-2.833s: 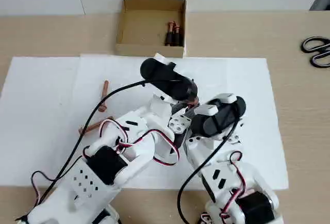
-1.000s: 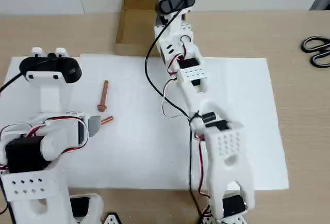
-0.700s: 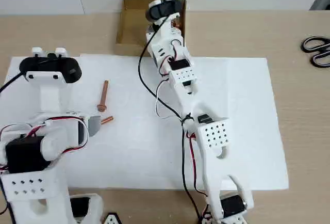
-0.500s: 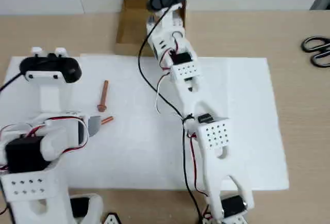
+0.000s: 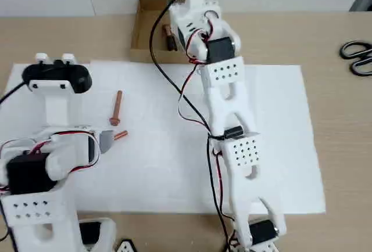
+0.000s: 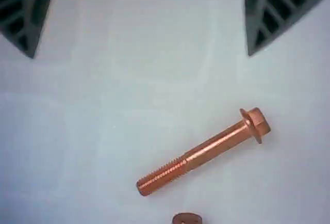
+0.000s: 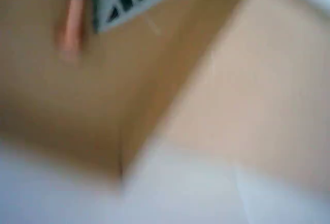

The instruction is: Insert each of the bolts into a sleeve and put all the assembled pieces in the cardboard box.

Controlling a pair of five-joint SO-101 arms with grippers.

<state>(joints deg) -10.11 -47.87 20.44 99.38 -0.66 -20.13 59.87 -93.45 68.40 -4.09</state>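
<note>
Copper-coloured threaded bolt [image 6: 203, 152] lay slanted, apparently off-centre of the left gripper's [image 6: 142, 53] spread fingers [image 6: 273, 12], so closing might roll it.

High camera fixed above the table, aimed down from the arm-base side. The cardboard box [image 5: 148, 28] is seen at the far edge, with the white sheet [image 5: 279, 107] in front of it. Left wrist camera is held close over the sheet, well apart from the box, aimed straight down at a bolt [image 6: 203, 152]. Right wrist camera is held very near the box, obliquely, and the view is blurred. The sheet is shared by all three views, the box by the high and right wrist views.
</note>
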